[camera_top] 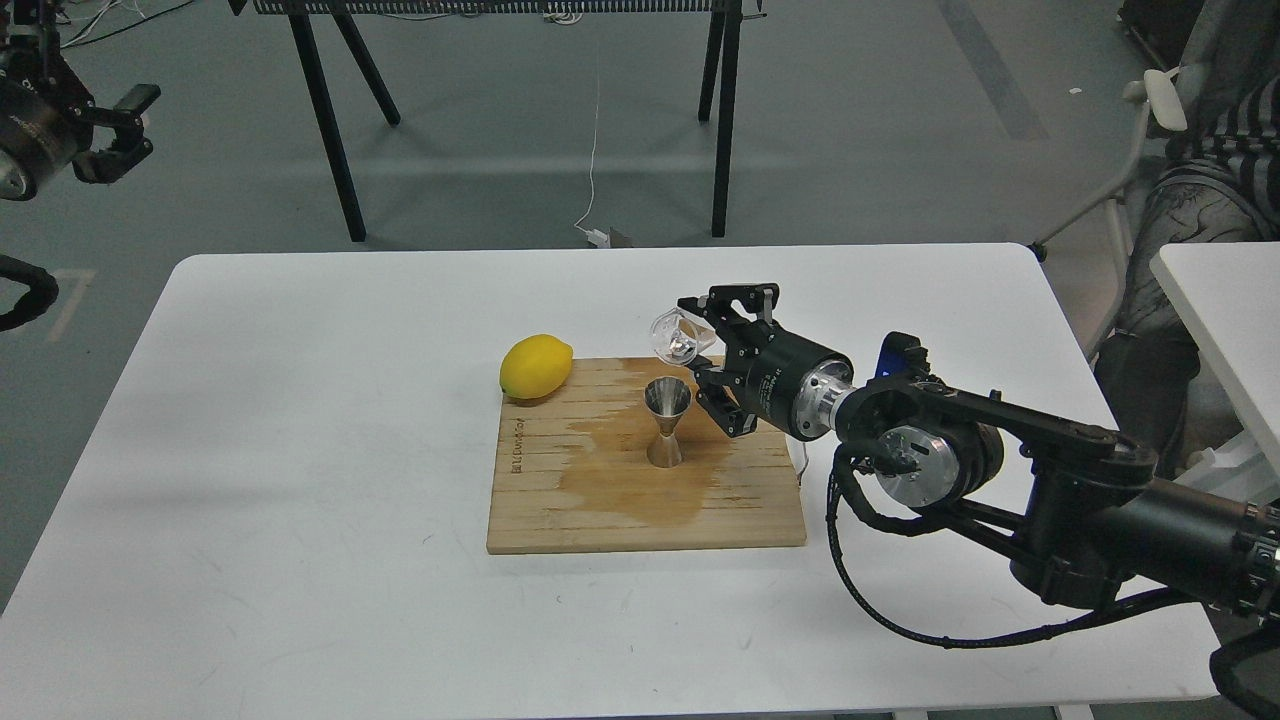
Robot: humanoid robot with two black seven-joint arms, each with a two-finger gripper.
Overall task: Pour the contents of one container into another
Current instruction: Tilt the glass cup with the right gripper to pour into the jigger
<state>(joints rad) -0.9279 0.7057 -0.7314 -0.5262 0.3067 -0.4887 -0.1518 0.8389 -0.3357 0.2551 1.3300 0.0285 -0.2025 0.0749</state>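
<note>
My right gripper [697,345] is shut on the small clear glass cup [673,338], which is tipped over with its mouth pointing left and down, just above and to the right of the jigger. The steel hourglass jigger [666,422] stands upright in the middle of the wooden board [560,510], on a dark wet patch. My left gripper [118,135] hangs at the far upper left, off the table, with its fingers apart and nothing in them.
A yellow lemon [536,366] lies at the board's back left corner. The white table [300,450] spreads to the left and front of the board. Black trestle legs [330,120] stand behind the table, and a second white table [1220,330] is at the right.
</note>
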